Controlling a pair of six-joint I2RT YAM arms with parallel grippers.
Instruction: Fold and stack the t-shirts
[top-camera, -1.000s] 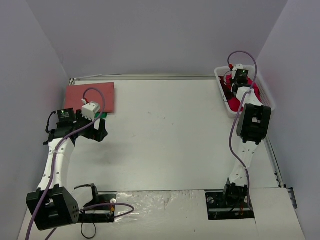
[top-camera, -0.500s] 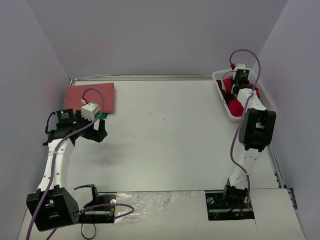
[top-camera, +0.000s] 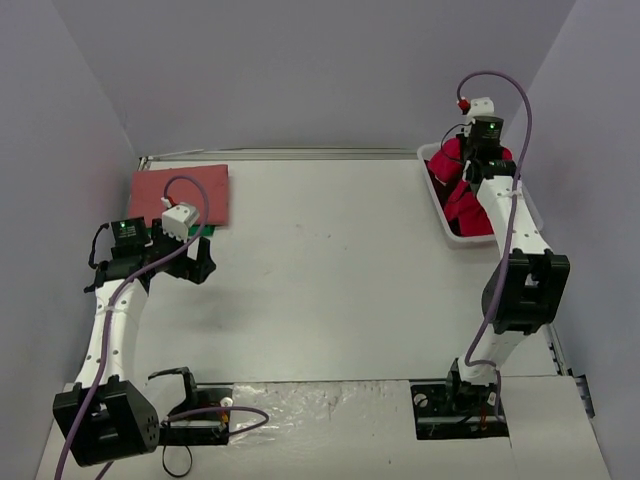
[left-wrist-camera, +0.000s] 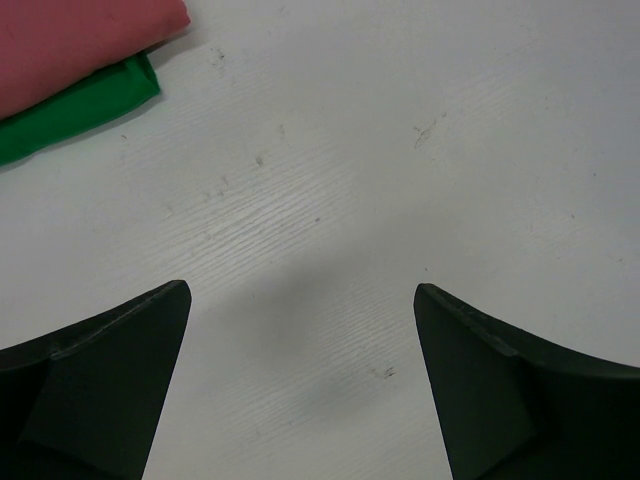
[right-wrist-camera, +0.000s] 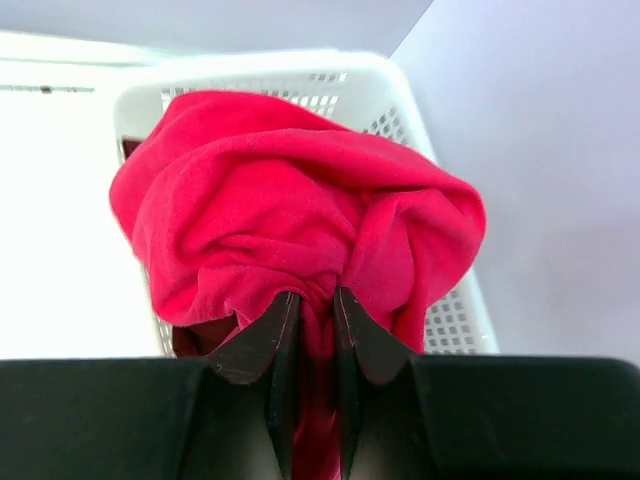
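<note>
A dull salmon-red t-shirt (top-camera: 180, 194) lies folded flat at the table's far left; its corner shows in the left wrist view (left-wrist-camera: 70, 40). My left gripper (top-camera: 198, 262) is open and empty just in front of it, over bare table (left-wrist-camera: 300, 330). My right gripper (top-camera: 472, 172) is shut on the bright crimson t-shirt (right-wrist-camera: 290, 220) and holds it bunched above the white lattice basket (right-wrist-camera: 440, 320) at the far right. The crimson cloth hangs from the jaws in the top view (top-camera: 462, 205). A dark maroon bit of cloth (right-wrist-camera: 200, 335) shows under it.
A green strip (left-wrist-camera: 80, 110) sticks out from under the folded salmon shirt. Grey walls close in the table at the back and both sides. The basket (top-camera: 432, 190) stands against the right wall. Foil covers the near edge between the arm bases.
My right arm has risen out of the basket, lifting the crimson t-shirt up with it; the basket has shifted slightly left. The left arm has barely moved.
</note>
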